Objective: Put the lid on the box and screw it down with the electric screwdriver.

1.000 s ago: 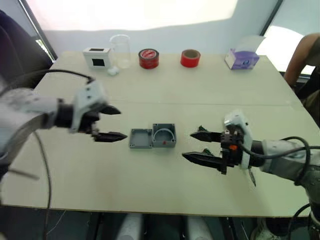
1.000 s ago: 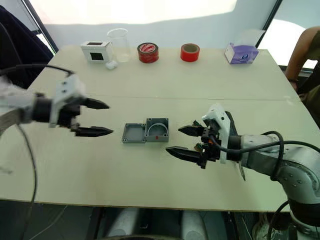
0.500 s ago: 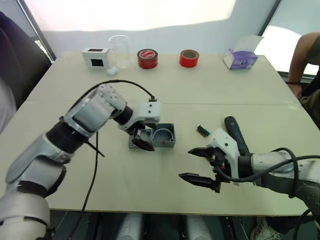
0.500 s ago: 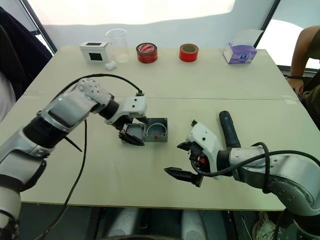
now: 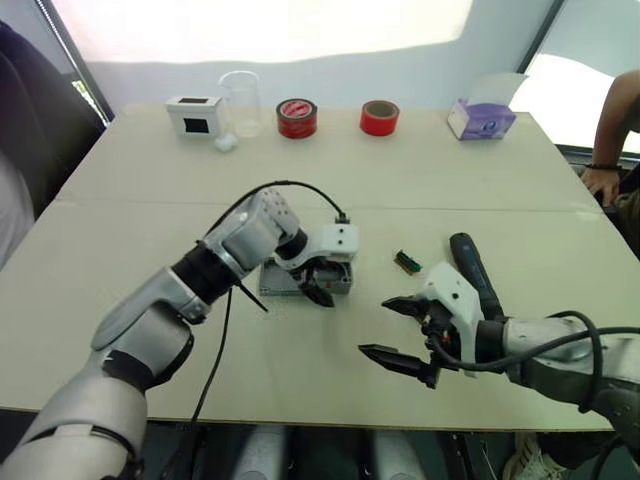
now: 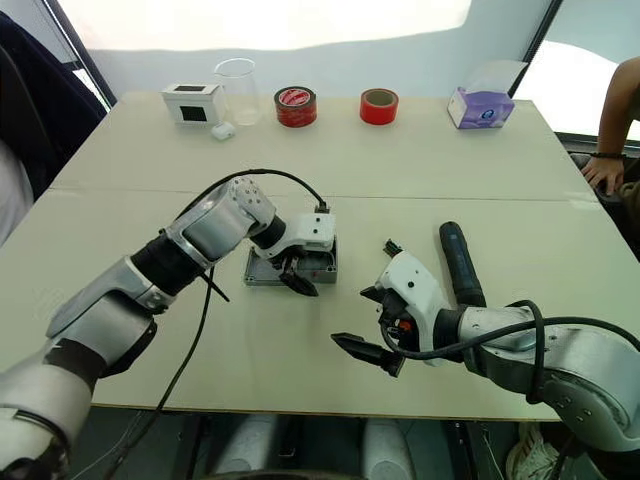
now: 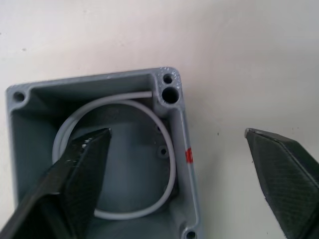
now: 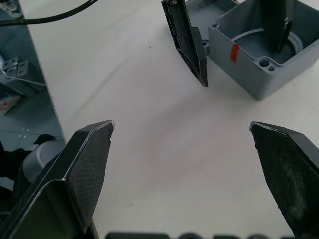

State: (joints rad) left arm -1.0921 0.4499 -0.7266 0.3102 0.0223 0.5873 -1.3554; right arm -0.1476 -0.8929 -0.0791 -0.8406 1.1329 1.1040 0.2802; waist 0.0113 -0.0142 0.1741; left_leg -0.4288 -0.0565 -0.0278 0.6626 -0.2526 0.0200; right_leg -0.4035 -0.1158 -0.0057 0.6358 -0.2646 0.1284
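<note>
Box (image 7: pixel 99 164) wall is straddled by the spread fingers of the left gripper (image 7: pixel 179 169), one inside, one outside, nothing clamped, so it could be dragged or tipped, while the right gripper (image 8: pixel 184 174) is held open, empty, nearby.

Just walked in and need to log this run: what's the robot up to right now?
The left gripper is open at the grey box, one finger inside the cavity and the other outside the wall with the red mark. The lid lies beside the box, not yet on it. The right gripper hovers open over the table, holding nothing. The electric screwdriver lies beside the right arm.
</note>
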